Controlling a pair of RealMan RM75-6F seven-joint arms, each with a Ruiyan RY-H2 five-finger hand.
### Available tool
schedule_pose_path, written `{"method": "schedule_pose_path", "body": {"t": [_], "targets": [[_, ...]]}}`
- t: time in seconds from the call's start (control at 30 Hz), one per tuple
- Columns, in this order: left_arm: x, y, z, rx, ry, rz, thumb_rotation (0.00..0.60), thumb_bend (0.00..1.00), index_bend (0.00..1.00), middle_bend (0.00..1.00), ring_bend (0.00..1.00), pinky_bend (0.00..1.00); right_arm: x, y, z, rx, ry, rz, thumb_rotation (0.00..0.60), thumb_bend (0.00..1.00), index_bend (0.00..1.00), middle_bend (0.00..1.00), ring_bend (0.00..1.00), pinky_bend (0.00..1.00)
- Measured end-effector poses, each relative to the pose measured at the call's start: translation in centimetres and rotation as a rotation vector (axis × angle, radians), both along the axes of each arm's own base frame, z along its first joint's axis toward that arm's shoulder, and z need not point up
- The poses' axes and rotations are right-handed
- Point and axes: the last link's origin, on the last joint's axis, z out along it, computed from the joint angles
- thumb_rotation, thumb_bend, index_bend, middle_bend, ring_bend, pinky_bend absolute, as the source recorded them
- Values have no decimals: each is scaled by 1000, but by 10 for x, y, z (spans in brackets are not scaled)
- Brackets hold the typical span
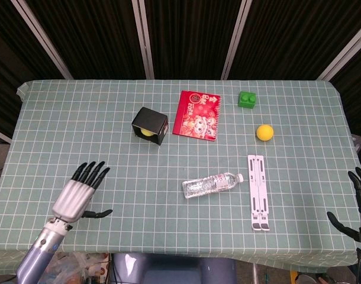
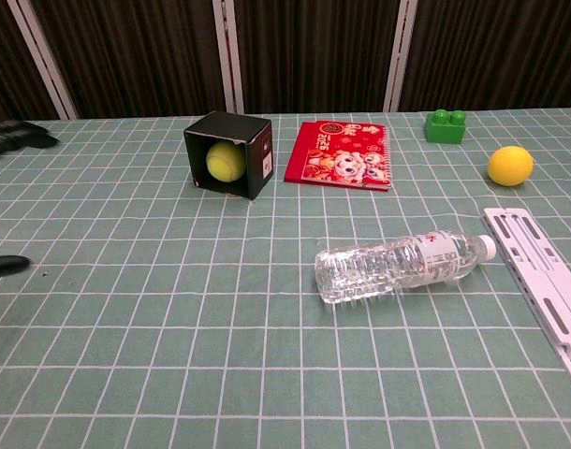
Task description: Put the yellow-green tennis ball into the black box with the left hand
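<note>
Ball (image 2: pixel 226 161) sits inside the black box (image 2: pixel 257 150), which lies on its side, mouth toward us. Our left robot hand (image 1: pixel 80 191) hovers well apart, empty, fingers spread; the right robot hand (image 1: pixel 359 204) looks spread too. A knock on the worktop (image 2: pixel 267 327) could roll the ball out.
</note>
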Motion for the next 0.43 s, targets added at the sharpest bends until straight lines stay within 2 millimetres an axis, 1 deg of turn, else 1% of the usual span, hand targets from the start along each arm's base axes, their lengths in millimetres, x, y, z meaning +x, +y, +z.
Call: {"method": "schedule_pose_path", "body": {"t": [0.07,0.17,0.3,0.43], "targets": [[-12,-22,13,57,-50,-4,190,1,0,0,0,48,0,-4,-1,-21,-26,15,600,235,0,0,0,0],[-29,-44,29,120,-98,-9,181,1,0,0,0,48,-3,-7,-2,-31,-29,9,600,236,0,0,0,0],[-36,-53,43,197,-121,-72,182,1,0,0,0,48,-7,-7,-5,26,17,-58,600,235,0,0,0,0],[-41,-57,49,226,-156,-124,182,1,0,0,0,48,-4,-9,-10,93,68,-109,600,235,0,0,0,0]]}}
